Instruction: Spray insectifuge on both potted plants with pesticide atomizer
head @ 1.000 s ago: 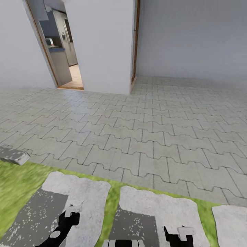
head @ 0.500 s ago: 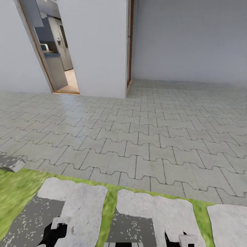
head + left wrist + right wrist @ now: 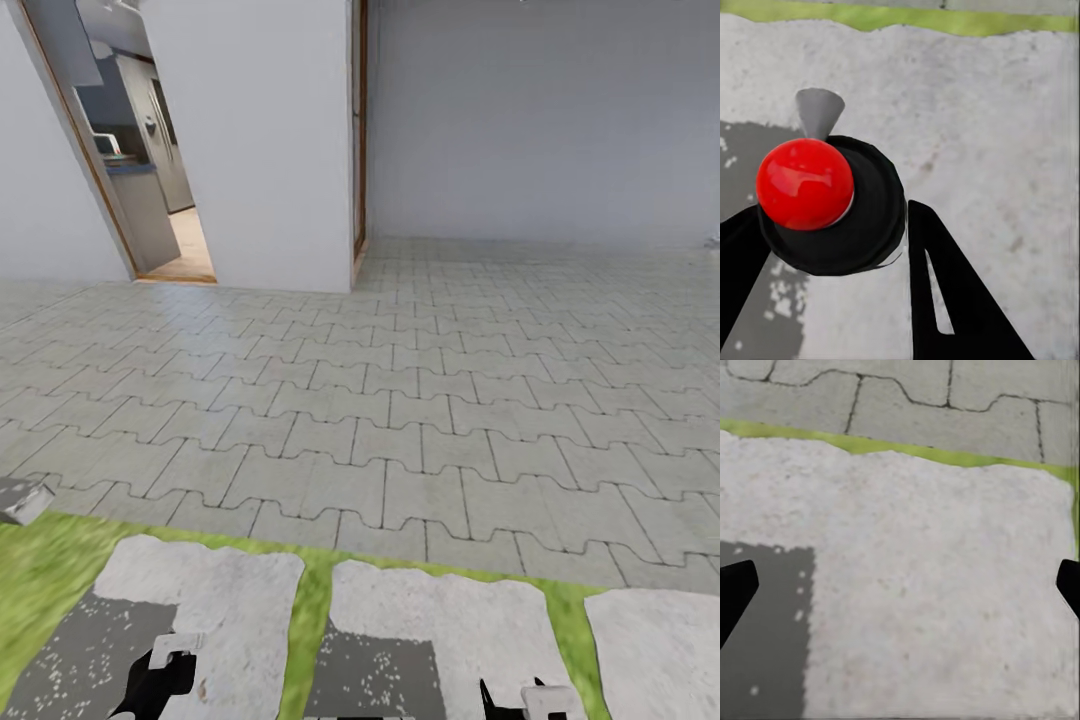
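The pesticide atomizer (image 3: 832,199) is held in the left gripper (image 3: 832,211). In the left wrist view it is seen as a round black body with a shiny red ball on it and a small grey pointed spout. It is squeezed between the two black fingers (image 3: 945,292), one pressed on each side. It is held up over a pale grey stone slab (image 3: 982,112), and a thin strip of green grass (image 3: 945,19) is seen past the slab.

In the head view the left gripper (image 3: 165,670) is seen low down, above the same slab (image 3: 220,580).

The right gripper (image 3: 900,577) is spread wide apart, and nothing is held in it. Its dark finger tips (image 3: 735,581) are seen at the two sides of the right wrist view. Another pale slab (image 3: 930,585) is under it. In the head view the right gripper (image 3: 520,697) is seen at the bottom edge.

Grass (image 3: 50,570) is seen around the slabs. Past the grass, a wide floor of grey paving blocks (image 3: 400,400) is laid out. A small grey block (image 3: 20,497) is seen at the edge of the grass. Behind the paving, a white wall (image 3: 260,140) is seen, with an open doorway (image 3: 150,200) in it. Through the doorway a grey fridge (image 3: 155,125) can be made out.
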